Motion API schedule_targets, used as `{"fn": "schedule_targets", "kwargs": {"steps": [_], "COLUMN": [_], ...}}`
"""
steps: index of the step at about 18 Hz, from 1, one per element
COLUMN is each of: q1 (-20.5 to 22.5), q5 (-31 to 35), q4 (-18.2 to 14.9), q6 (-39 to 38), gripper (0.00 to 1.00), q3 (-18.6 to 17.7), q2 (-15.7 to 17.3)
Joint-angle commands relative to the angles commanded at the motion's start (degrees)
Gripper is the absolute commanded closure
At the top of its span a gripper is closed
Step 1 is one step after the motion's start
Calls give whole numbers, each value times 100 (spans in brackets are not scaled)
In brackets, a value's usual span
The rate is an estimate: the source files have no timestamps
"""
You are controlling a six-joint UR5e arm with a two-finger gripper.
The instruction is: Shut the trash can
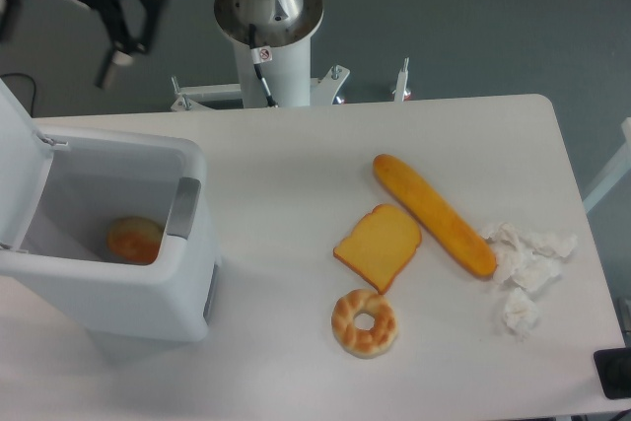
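Note:
The trash can [138, 308] is a big white bin at the table's left front. It stands open, its lid [14, 165] tipped up along the left side and its grey latch tab [183, 208] on the right rim. An orange round bun [134, 240] lies inside. My gripper [54, 44] hangs open and empty at the top left corner, above and behind the bin's back edge. One fingertip [105, 76] shows, while the other runs off the left edge of the frame.
A long baguette [434, 214], a toast slice [379, 245] and a bagel [365, 321] lie mid-table. Crumpled white tissue [525, 273] sits at the right. The arm's base post [266, 17] stands behind the table's far edge.

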Motion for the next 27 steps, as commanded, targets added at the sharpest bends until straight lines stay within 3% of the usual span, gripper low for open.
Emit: {"fn": "schedule_targets", "kwargs": {"steps": [4, 9, 15, 27], "q1": [-194, -475, -668, -1064], "q5": [-422, -712, -1380, -1390], "q4": [0, 17, 105, 255], "q6": [-430, -441, -317, -326], "gripper": [0, 0, 0, 0], "q3": [-26, -35, -18, 70], "q2": [9, -44, -324, -747]}}
